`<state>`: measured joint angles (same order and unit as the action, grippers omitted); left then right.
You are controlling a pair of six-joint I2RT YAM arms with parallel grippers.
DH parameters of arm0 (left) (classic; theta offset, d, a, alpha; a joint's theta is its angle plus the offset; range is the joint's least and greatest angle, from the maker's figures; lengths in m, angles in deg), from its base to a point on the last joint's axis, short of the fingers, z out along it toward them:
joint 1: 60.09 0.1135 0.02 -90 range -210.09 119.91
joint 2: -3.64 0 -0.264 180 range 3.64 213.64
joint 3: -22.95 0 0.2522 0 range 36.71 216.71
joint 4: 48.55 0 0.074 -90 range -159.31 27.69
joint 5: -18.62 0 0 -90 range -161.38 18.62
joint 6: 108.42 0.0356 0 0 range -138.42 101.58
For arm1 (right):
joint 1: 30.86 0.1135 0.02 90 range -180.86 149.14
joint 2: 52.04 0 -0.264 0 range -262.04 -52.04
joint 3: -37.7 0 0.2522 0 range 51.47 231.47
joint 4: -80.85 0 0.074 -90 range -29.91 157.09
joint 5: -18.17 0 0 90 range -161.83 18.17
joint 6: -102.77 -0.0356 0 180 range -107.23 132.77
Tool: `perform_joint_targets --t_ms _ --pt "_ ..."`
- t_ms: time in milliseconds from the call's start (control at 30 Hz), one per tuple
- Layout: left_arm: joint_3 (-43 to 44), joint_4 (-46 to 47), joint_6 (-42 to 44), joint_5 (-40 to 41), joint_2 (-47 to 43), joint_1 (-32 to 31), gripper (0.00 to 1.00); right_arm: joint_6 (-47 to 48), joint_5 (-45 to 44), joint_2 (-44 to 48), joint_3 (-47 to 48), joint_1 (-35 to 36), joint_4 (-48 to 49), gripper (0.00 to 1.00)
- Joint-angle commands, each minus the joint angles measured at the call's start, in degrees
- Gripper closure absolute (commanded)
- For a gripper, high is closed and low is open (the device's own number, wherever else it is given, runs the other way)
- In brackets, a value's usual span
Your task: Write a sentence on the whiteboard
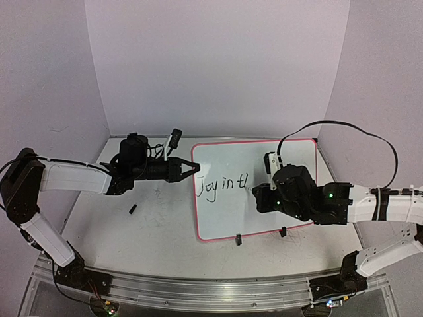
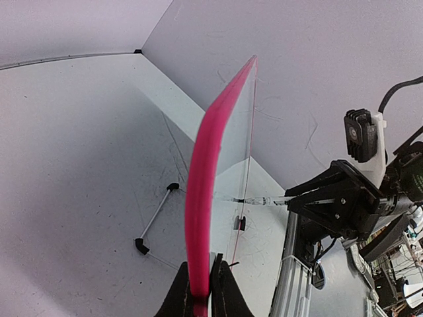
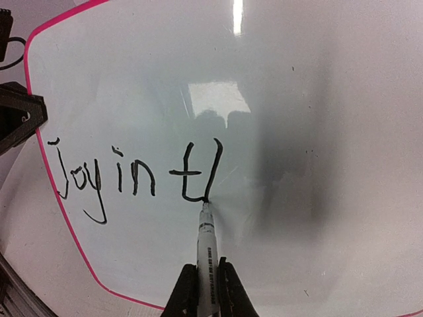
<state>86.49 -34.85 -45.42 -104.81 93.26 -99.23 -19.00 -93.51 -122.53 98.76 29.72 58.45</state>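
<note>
The whiteboard [image 1: 291, 158], white with a pink-red border, lies on the table right of centre. "Joy in tl" [image 1: 221, 185] is written on it in black. My left gripper [image 1: 193, 168] is shut on the board's left edge; in the left wrist view that pink edge [image 2: 205, 185] runs up from between the closed jaws of the left gripper [image 2: 203, 290]. Over the board's middle, my right gripper [image 1: 258, 195] is shut on a white marker [image 3: 206, 244]. The marker's tip touches the foot of the last stroke [image 3: 205, 198], with the right gripper [image 3: 206, 290] just behind it.
A small black cap [image 1: 133, 209] lies on the scribbled grey tabletop left of the board. Two black clips [image 1: 238, 240] [image 1: 283, 232] sit on the board's near edge. An aluminium rail [image 1: 198, 290] runs along the near table edge. Walls close in the back and sides.
</note>
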Motion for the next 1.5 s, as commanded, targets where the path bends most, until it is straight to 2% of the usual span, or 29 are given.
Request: perform_joint_targets --t_ms 0,933,1467 --pt "0.56 -0.17 0.92 3.61 -0.76 0.2 1.0 -0.23 -3.47 -1.78 2.45 -0.13 0.19 1.0" --pt "0.53 -0.13 0.67 3.45 -0.95 0.2 1.0 0.25 -9.78 -1.12 4.03 -0.19 0.65 1.0" --pt "0.3 -0.13 0.65 3.51 -0.96 0.2 1.0 -1.56 -8.52 1.26 1.4 -0.19 -1.63 1.0"
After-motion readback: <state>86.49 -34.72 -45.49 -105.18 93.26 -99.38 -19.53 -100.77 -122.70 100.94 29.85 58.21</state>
